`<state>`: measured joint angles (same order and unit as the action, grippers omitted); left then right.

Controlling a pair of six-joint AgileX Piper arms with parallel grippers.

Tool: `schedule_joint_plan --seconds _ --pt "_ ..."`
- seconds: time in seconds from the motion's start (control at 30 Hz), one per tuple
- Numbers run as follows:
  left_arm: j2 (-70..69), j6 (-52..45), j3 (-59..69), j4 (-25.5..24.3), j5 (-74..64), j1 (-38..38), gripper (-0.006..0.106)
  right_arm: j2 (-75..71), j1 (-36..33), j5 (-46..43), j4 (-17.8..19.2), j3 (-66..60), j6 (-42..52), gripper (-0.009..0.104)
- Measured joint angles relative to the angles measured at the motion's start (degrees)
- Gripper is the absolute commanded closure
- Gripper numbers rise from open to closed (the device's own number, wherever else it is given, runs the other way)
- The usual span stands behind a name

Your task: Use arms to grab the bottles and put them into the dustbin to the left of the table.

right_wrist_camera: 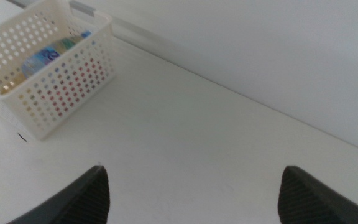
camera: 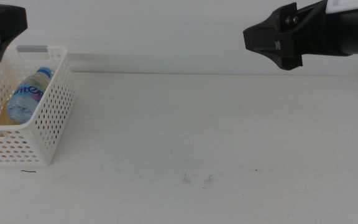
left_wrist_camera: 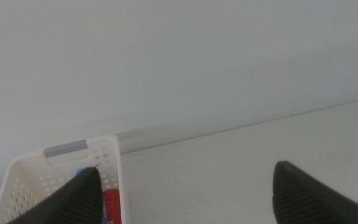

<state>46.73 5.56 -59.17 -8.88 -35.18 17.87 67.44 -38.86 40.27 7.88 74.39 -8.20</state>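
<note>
Already we find the bottles out of reach of both grippers in the sense that matters: they lie inside the dustbin (camera: 48,124), none left on the table (camera: 216,137). Our left gripper (left_wrist_camera: 182,193) hangs above the dustbin with its jaws spread wide and nothing between them; just below and beside one jaw we see the red drink can (left_wrist_camera: 112,205) and a sliver of blue cap. Our right gripper (right_wrist_camera: 191,193) hovers high over the bare tabletop, jaws likewise far apart and empty, the dustbin well away from it on the far side.

From the middle view the small water bottle (camera: 27,93) lies tilted on top of the pile, blue label up. Beneath it a yellowish patch shows through the holes, probably the yellow-liquid bottle, though the view is too poor for us to be sure.

As for handling, we judge the bottles to be thin, smooth plastic that gives under pressure, with liquid adding weight and slosh; a grip across the label band at mid-body would suit best. The can should be light, stiff along its length yet easy to dent, and slippery, so a moderate squeeze across its middle seems right. The dustbin itself looks light enough to slide if nudged.
</note>
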Motion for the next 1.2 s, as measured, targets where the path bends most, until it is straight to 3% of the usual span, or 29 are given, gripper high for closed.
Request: schedule_joint_plan --seconds 0.2,0.4,0.63,0.8,1.0,1.2 --pt "-1.2 0.0 2.3 1.0 1.5 0.0 0.007 -3.1 4.3 -11.7 -6.4 -8.7 0.0 0.006" --pt "-12.6 0.0 19.5 2.2 13.1 -2.6 0.007 -15.2 14.7 -25.8 -7.0 -29.0 0.0 0.006" --pt "-30.2 0.0 40.6 8.9 17.2 -10.1 0.007 -38.6 27.3 -26.9 -7.0 -51.6 -0.1 0.006" --pt "-39.7 0.0 51.5 10.0 17.1 -15.1 0.007 -53.6 34.2 -27.3 -7.0 -63.0 -0.1 0.006" --pt "-46.3 0.0 58.5 10.2 17.4 -16.1 0.007 -65.7 36.6 -27.3 -5.7 -71.7 -0.1 0.006" --pt "-46.5 0.0 59.2 10.2 18.4 -16.1 0.007 -67.1 36.6 -27.6 -4.7 -74.1 -0.1 0.006"
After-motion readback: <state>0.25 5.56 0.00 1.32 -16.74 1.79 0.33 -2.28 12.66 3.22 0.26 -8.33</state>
